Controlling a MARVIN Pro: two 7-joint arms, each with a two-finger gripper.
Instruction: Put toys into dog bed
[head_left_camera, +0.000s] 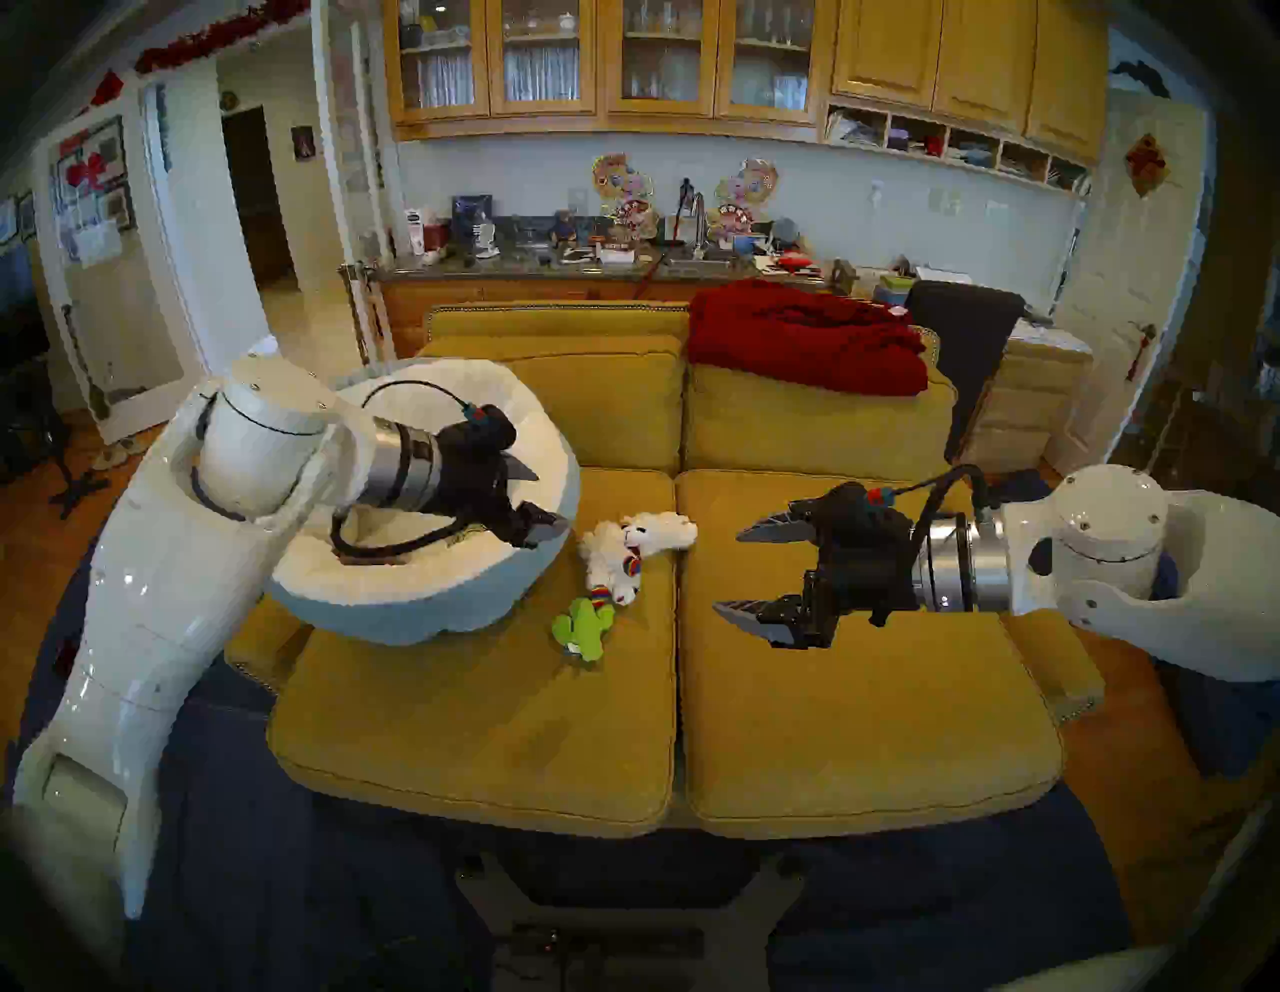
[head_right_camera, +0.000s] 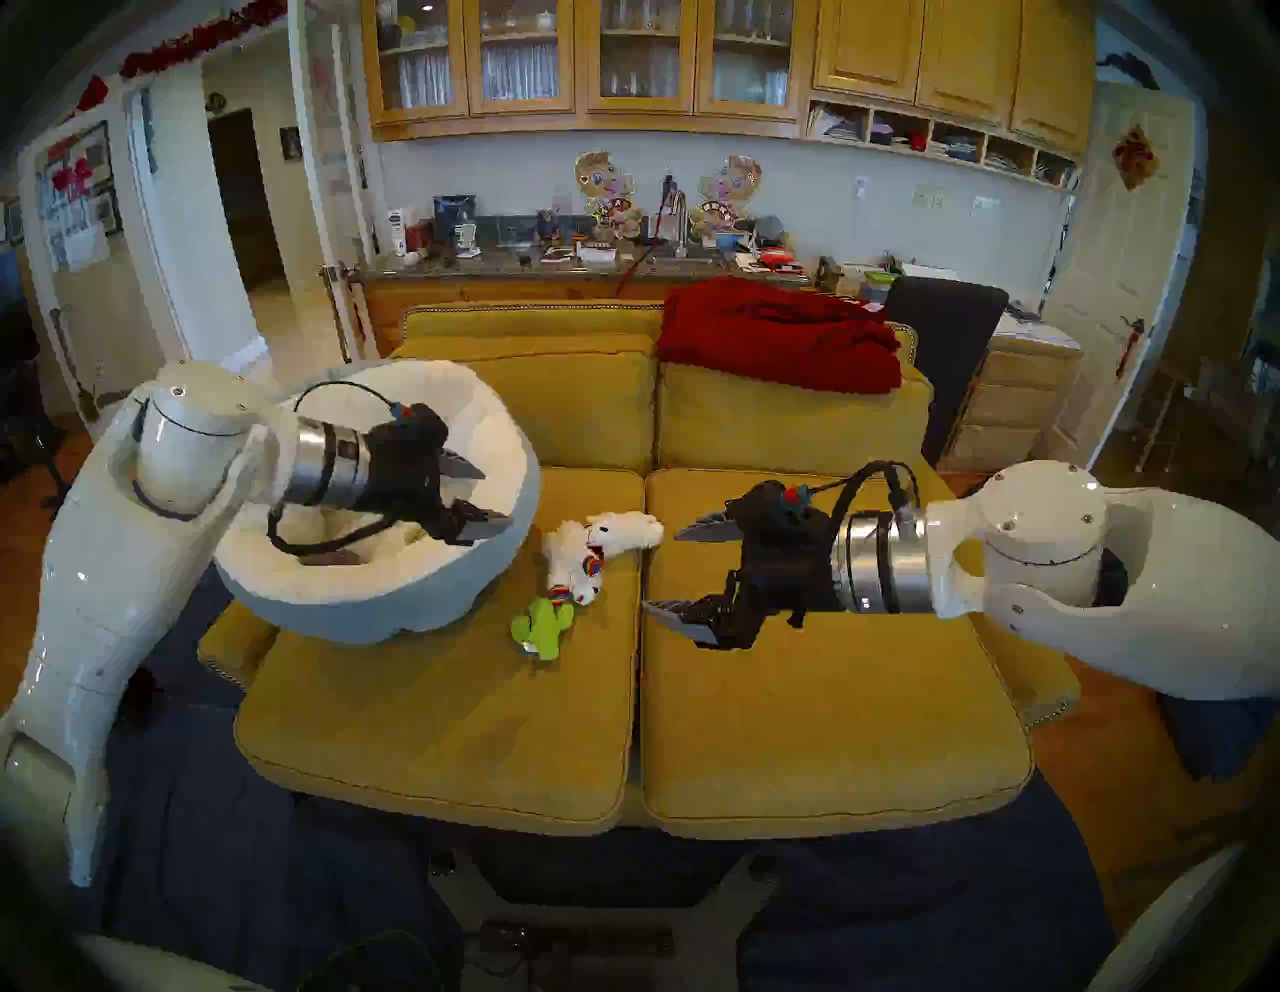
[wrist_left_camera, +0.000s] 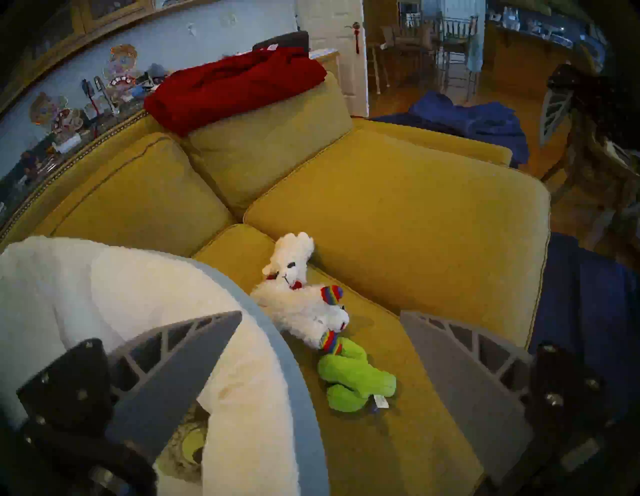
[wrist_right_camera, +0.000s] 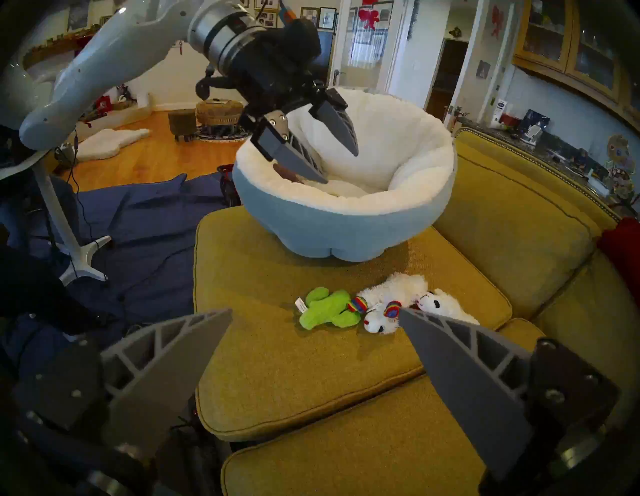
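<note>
Yellow sofa (head_left_camera: 485, 727) fills my view, kitchen counter behind. Two lambs (head_left_camera: 634, 547) and a cactus (head_left_camera: 584, 625) lie touching on its left cushion, just beside the bed (head_left_camera: 429, 613). My left gripper (head_left_camera: 537, 502) hangs over the bed's rim, jaws wide, empty; right gripper (head_left_camera: 751, 571) also wide, empty. I'd clear the rim, then drop onto one toy squarely.
</note>
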